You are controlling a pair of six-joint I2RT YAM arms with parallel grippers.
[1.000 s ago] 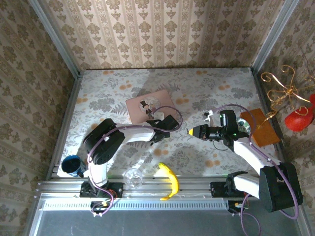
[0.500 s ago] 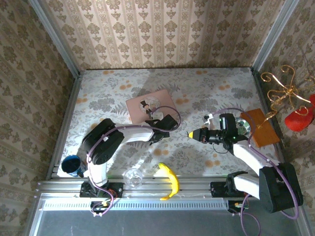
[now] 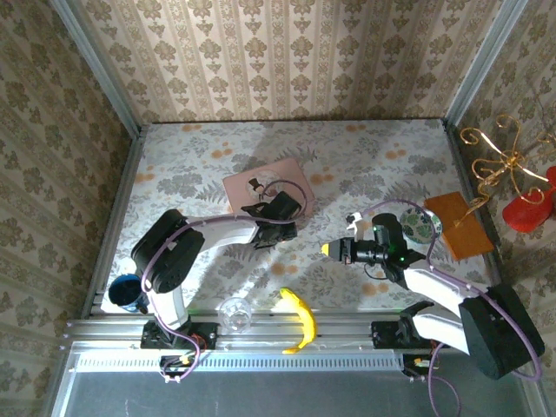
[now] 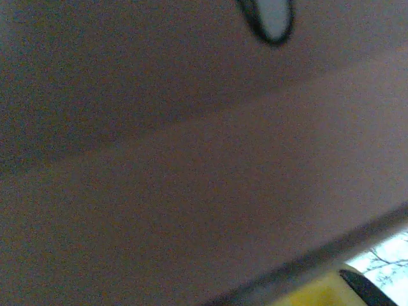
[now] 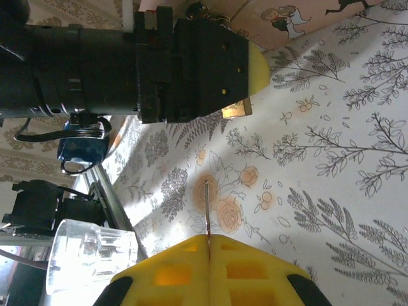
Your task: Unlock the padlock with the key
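My right gripper (image 5: 209, 241) is shut on the key (image 5: 207, 207). The key's thin dark blade sticks out of the yellow pads and points at the left gripper. From above, the right gripper (image 3: 327, 249) hovers mid-table, facing left. The left gripper (image 3: 276, 211) lies low at the near edge of the pink tin (image 3: 252, 189). In the right wrist view the left gripper (image 5: 254, 67) appears shut, and the small brass padlock (image 5: 234, 109) pokes out beside its yellow tip. The key tip and the padlock are apart. The left wrist view is a blur of the pink tin (image 4: 191, 159).
A banana (image 3: 301, 320) and a clear glass (image 3: 234, 313) sit near the front rail, with a blue cup (image 3: 127, 292) at the front left. A brown block (image 3: 458, 224) and a small disc (image 3: 423, 226) lie at the right.
The right gripper with the key has moved left and nearer the front. The left gripper has turned a little at the pink tin's edge.
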